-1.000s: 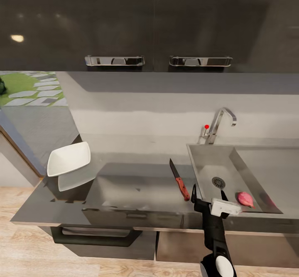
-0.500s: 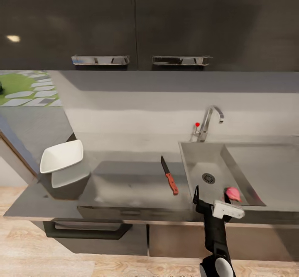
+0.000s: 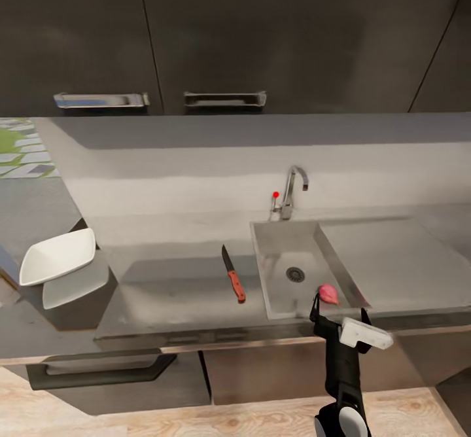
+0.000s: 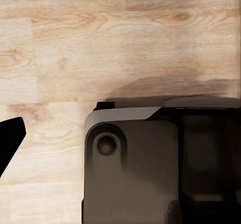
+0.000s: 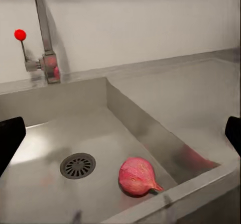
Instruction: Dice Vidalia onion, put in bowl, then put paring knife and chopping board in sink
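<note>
We take the sink [image 3: 288,273] as our landmark. The onion [image 3: 329,294] lies on the basin floor, in the near corner beside the wall that borders the drainboard, a little apart from the round drain [image 5: 78,165]. At the sink's back rim stands the curved tap [image 3: 292,188] with its red knob [image 5: 20,34]. Our right gripper [image 3: 335,314] hangs just in front of the sink's near edge, close to the onion; its fingers [image 5: 10,136] are spread wide and hold nothing. On the countertop [image 3: 170,286], just beside the sink, lies the knife [image 3: 233,282], its blade pointing toward the back wall. The white bowl [image 3: 57,255] sits well away from the sink, at the countertop's far end. For our left gripper, we cannot tell whether the jaws are open or closed; its camera looks down at the wooden floor [image 4: 100,48].
</note>
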Tool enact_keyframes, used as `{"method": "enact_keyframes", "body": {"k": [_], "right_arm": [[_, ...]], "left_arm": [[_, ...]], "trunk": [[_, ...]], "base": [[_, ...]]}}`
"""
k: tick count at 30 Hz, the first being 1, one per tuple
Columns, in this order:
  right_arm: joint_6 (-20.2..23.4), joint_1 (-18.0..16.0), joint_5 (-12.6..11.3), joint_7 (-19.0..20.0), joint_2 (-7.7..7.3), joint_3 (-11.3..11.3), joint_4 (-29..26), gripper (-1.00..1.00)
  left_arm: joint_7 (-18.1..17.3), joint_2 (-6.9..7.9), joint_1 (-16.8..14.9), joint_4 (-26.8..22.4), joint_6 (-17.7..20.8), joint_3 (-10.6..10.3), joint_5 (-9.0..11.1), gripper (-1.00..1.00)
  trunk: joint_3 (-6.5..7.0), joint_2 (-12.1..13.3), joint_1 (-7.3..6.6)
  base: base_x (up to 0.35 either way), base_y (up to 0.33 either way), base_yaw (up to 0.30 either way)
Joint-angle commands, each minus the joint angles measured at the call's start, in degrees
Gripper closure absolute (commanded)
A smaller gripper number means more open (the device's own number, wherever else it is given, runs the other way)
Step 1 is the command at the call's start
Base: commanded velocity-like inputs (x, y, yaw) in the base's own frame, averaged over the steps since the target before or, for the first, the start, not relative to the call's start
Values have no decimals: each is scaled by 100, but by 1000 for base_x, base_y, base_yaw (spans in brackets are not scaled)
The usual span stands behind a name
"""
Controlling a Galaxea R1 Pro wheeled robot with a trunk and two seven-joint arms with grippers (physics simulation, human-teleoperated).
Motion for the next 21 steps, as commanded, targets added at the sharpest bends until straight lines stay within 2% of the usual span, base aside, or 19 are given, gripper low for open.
{"method": "enact_keyframes", "body": {"k": [1,21], "right_arm": [[8,-2,37,-34,0,5,0,-100],[7,-2,37,-38,-9,5,0,-100]], "left_arm": [[3,-7,4,-9,-8,25,-60,-100],[3,-7,7,-1,-8,23,-60,-100]], "trunk": [[-1,-9,4],[129,-9,4]], "base": [[-2,-78,-198],[0,-7,-199]]}}
